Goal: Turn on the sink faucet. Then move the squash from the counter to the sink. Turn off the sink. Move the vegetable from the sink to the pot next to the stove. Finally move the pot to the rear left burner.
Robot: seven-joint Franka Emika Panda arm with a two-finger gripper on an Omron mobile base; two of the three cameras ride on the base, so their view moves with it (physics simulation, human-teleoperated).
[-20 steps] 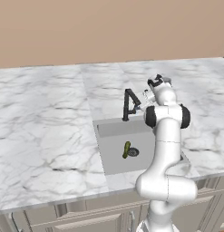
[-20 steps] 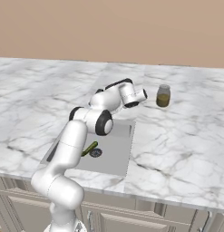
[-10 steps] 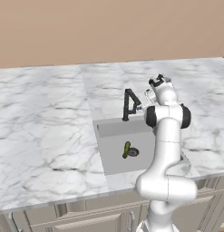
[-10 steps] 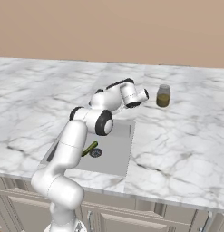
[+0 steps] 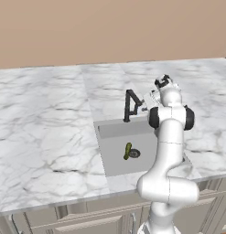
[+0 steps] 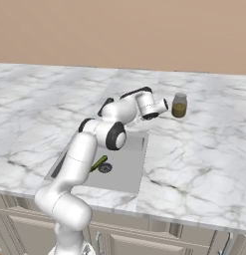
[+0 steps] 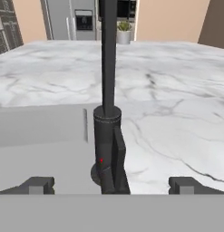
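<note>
The matte-black sink faucet stands at the back edge of the grey sink. In the hand view its upright post rises dead ahead, with the short lever at its base. My gripper is open, its fingertips set wide to either side of the faucet base without touching it. From the left base view the gripper hovers just right of the faucet. The squash lies in the basin beside the round drain; it also shows as the squash under my arm. The pot and stove are out of view.
A small glass jar with olive-yellow contents stands on the white marble counter right of the sink, close to my hand. Counter top stretches wide to the left and right. A wall runs along the back.
</note>
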